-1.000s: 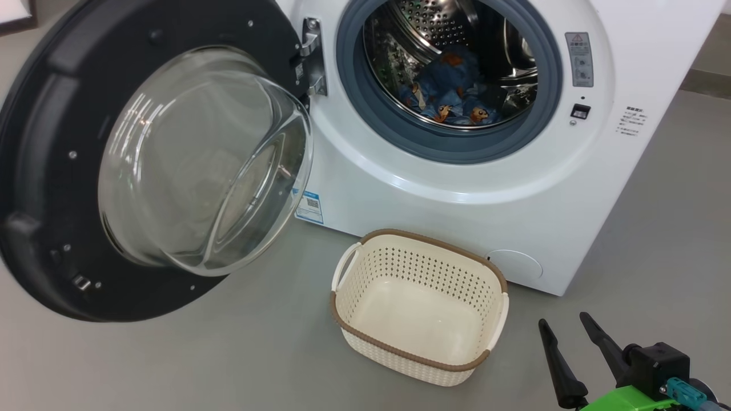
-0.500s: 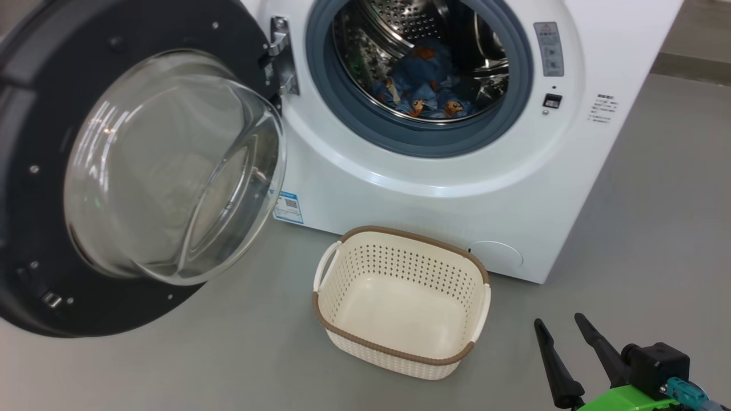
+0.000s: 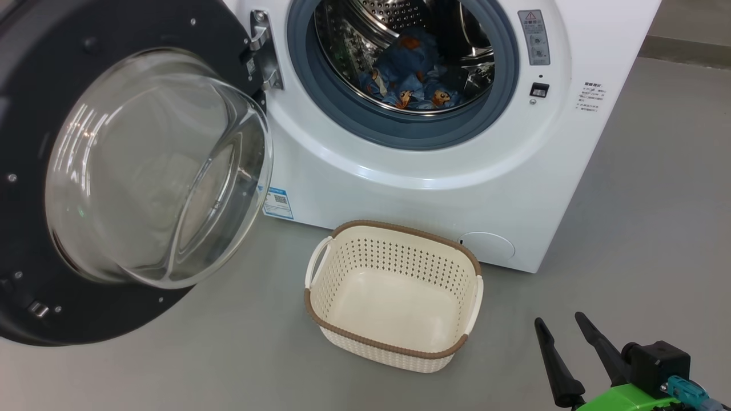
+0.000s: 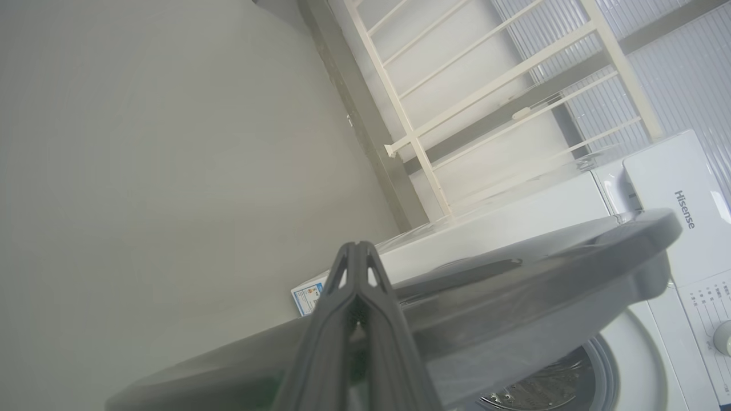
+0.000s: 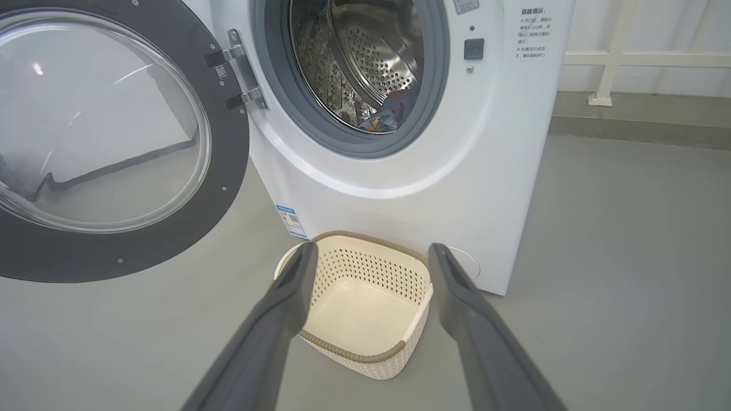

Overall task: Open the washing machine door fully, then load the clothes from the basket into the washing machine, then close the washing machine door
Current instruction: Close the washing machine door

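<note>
One garment, the light-blue clothes (image 3: pixel 408 80) printed with orange figures, is seen lying low in the steel drum (image 3: pixel 365 34) of the washing machine (image 3: pixel 400 188). The basket (image 3: pixel 400 227) on the floor (image 3: pixel 628 228) in front is left bare inside.

Over the last second nothing has been shifted against anything else. Only the head view has been swung, so that machine, door and basket are all carried leftward in the picture.

The washing machine door (image 3: pixel 154 171) is seen swung wide on its hinge (image 3: pixel 260 48). The right gripper (image 3: pixel 559 319) is spread fully with nothing between its fingers, low and to the right of the basket. The left gripper (image 4: pixel 357 251) is pressed shut on nothing, close by the door's outer face — whether contact is made cannot be told.

Loading is judged complete and only the closing of the door remains — the swing of the view may be taken as preparation for it.
</note>
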Robot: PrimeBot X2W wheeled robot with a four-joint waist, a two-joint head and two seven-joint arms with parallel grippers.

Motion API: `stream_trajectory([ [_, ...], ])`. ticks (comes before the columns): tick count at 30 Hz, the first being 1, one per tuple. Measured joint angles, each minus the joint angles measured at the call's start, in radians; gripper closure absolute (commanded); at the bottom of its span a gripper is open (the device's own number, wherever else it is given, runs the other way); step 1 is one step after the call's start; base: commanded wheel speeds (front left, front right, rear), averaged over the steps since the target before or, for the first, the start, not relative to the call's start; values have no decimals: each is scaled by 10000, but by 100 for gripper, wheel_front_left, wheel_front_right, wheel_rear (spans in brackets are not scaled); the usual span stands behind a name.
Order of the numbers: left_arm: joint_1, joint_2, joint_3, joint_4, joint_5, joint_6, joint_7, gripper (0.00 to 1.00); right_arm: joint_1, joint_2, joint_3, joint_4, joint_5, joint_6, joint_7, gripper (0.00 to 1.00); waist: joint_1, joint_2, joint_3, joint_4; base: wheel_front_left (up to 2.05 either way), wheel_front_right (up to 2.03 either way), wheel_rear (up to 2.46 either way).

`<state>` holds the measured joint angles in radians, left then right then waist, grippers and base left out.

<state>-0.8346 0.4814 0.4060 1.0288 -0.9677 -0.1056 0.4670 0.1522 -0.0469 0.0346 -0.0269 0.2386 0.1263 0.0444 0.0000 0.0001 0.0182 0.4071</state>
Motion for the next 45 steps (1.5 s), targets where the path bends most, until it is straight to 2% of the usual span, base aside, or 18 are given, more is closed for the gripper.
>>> stream_trajectory([
  [11, -13, -6, 17, -56, -729, -96, 1076, 100, -3, -12, 10, 36, 35, 0, 46, 0, -1, 0, -85, 36, 0, 0, 0],
  [24, 659, -366, -150, -1634, -1854, -174, 2357, 100, -2, -10, 17, 67, 73, 0, 75, 0, 0, 0, -97, 34, 0, 0, 0],
  [45, 1907, -1835, -334, -4982, -4017, -182, 4502, 100, -28, -12, 12, 15, 73, 0, 159, 0, 0, 0, 339, -150, 0, 0, 0],
])
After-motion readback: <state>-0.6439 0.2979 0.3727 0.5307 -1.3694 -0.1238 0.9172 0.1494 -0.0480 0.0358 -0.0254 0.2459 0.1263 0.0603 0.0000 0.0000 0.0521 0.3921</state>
